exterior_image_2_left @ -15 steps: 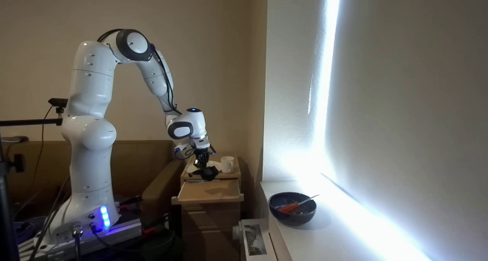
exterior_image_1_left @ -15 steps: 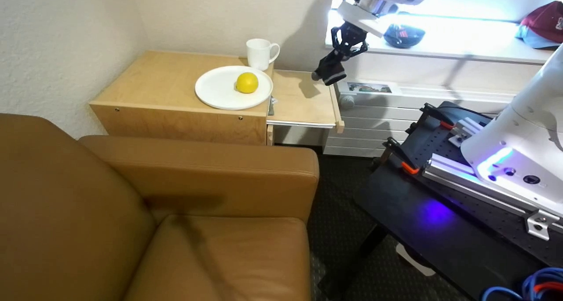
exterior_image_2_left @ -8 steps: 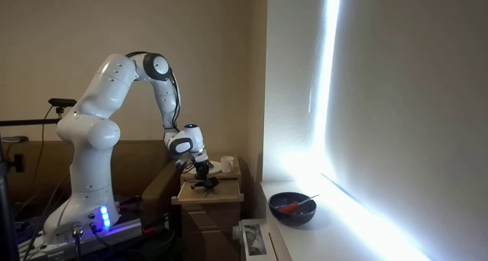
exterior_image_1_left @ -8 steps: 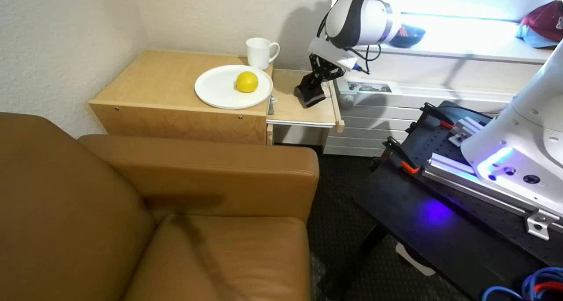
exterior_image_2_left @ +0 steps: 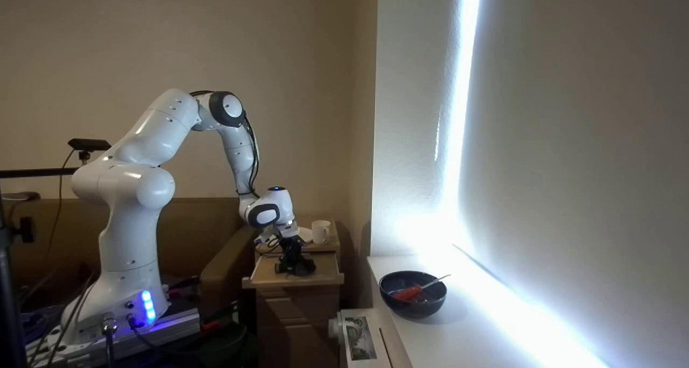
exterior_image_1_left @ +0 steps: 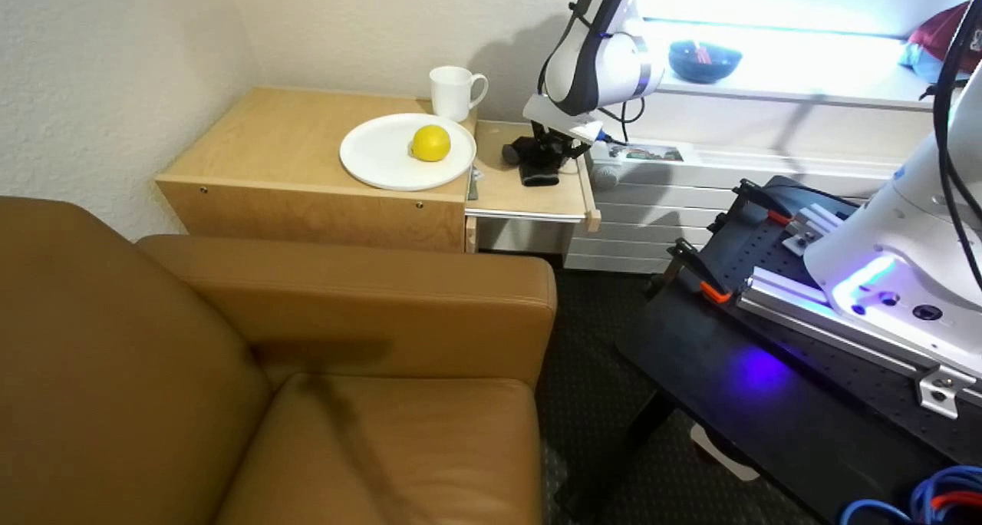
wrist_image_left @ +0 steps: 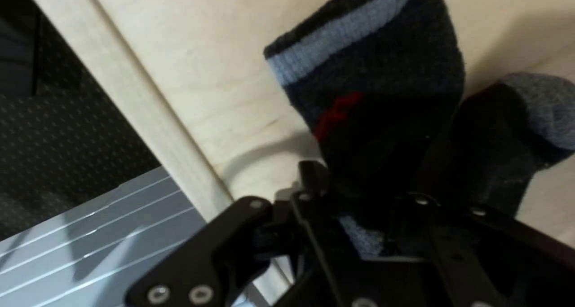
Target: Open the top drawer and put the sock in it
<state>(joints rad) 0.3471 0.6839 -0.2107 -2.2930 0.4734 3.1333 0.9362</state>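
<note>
Sock (wrist_image_left: 386, 64) lower, red mark (wrist_image_left: 338, 111) wrist-view only

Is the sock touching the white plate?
Apart: in an exterior view, part of the open top drawer shows between the sock and the white plate.

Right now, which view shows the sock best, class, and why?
The wrist view: close up, the sock shows its pale band and grey end. In both exterior views it is small, blending with the dark gripper.

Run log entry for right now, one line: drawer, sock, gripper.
top drawer: pulled open | dark sock with gray band: in the drawer | gripper: at the sock, opening or closing unclear
</note>
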